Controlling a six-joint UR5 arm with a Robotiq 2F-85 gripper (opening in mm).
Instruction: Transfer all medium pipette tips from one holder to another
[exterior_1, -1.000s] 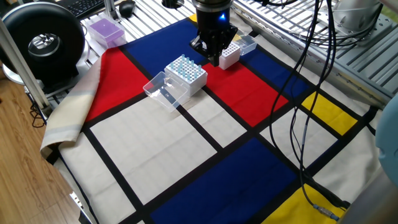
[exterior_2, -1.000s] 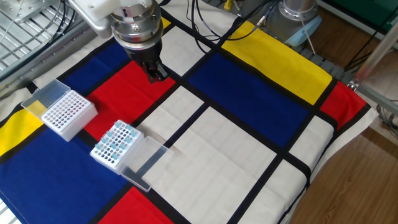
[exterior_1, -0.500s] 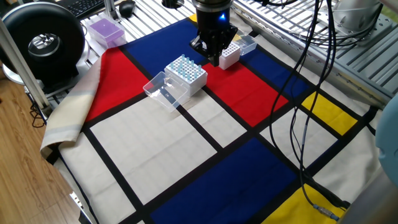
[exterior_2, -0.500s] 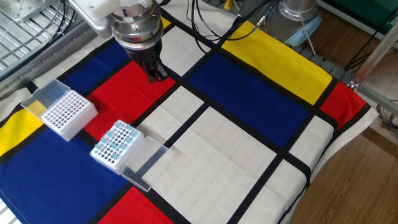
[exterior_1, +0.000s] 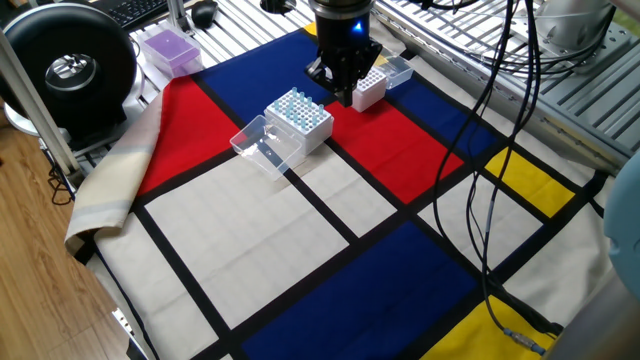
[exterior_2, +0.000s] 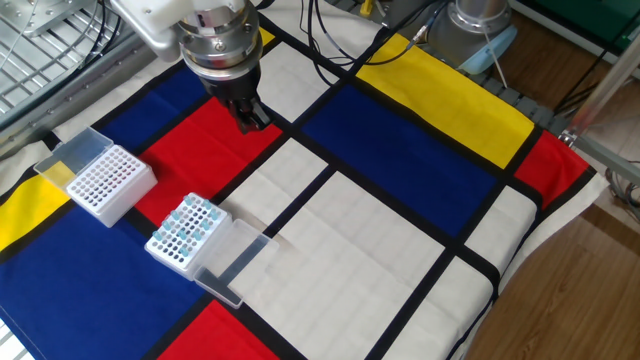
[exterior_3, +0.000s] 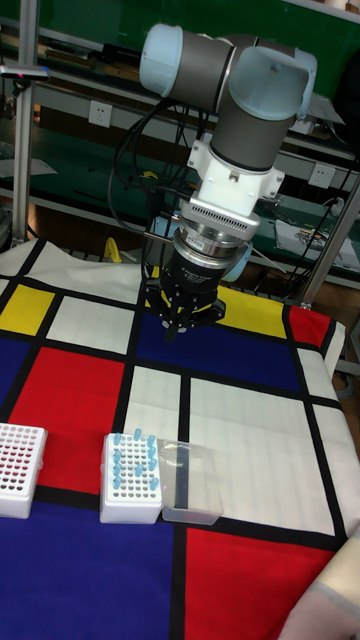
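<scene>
The gripper (exterior_2: 252, 117) hovers above the red panel, fingers seemingly pinched together, holding nothing visible. The medium pipette tips (exterior_2: 187, 228) sit in the partly filled rack at its seven o'clock, so the approach step is in hand. Next it must descend over one tip, then carry it to the empty rack (exterior_2: 103, 182).

The bench (exterior_2: 420, 250) is covered by a cloth (exterior_1: 250, 250) printed in red, blue, yellow and white blocks with black lines between them. A white rack partly filled with pale blue tips (exterior_2: 184, 232) stands on the cloth, on a red block. Its clear lid (exterior_2: 232, 261) lies open just beside it on a white block. A second white rack (exterior_2: 108, 183), its holes empty, stands near the partly filled rack, on the side away from that lid, with its own clear lid (exterior_2: 72, 155) open behind it.
</scene>
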